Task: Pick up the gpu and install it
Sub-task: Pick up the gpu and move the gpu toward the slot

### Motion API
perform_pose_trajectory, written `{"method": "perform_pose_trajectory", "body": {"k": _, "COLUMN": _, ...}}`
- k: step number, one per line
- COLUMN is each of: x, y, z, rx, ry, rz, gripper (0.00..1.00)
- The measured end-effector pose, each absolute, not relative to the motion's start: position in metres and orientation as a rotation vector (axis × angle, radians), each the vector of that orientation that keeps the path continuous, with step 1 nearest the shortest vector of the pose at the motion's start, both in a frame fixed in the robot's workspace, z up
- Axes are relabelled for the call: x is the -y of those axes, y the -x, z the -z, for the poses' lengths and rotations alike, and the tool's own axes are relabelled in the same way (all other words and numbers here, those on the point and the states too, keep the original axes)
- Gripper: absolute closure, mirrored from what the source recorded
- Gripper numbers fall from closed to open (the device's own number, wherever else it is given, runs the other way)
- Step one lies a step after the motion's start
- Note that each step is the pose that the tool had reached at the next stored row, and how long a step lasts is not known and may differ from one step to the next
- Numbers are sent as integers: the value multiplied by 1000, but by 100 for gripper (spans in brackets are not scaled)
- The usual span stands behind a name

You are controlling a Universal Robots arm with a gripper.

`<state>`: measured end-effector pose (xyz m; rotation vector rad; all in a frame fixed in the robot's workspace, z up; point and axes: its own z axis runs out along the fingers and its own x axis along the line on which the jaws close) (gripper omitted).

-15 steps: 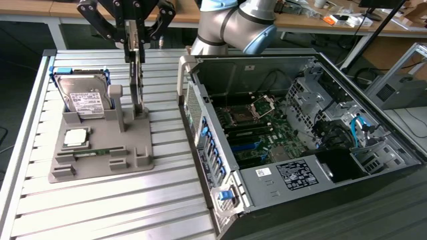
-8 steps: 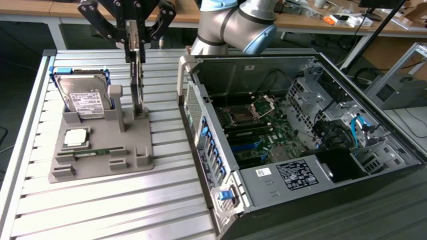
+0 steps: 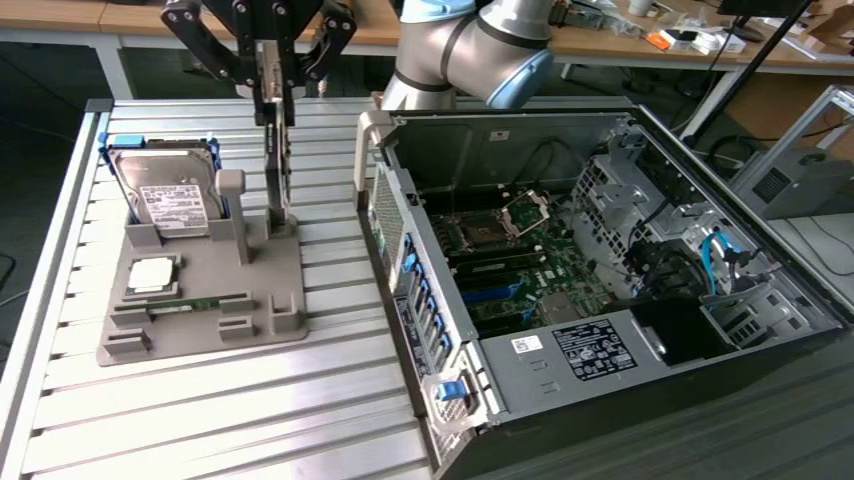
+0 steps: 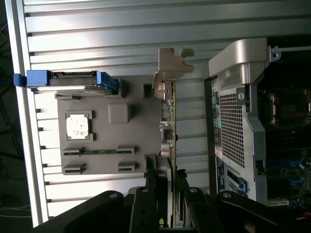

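Exterior view: the gpu, upright on edge at the holder's side toward the computer case, is being clamped along its top by the pincer directly above.

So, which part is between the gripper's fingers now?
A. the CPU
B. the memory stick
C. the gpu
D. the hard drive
C: the gripper is closed on the top edge of the upright gpu, while the hard drive, the CPU and the memory stick sit apart from it in the holder.
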<state>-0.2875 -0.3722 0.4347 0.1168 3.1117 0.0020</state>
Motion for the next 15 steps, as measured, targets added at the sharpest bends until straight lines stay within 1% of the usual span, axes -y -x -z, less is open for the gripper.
{"method": "perform_pose_trajectory", "body": {"k": 15, "x": 372, "y": 279, "z": -435, "rx": -3112, "ry": -117, "rz": -1, "gripper": 73}}
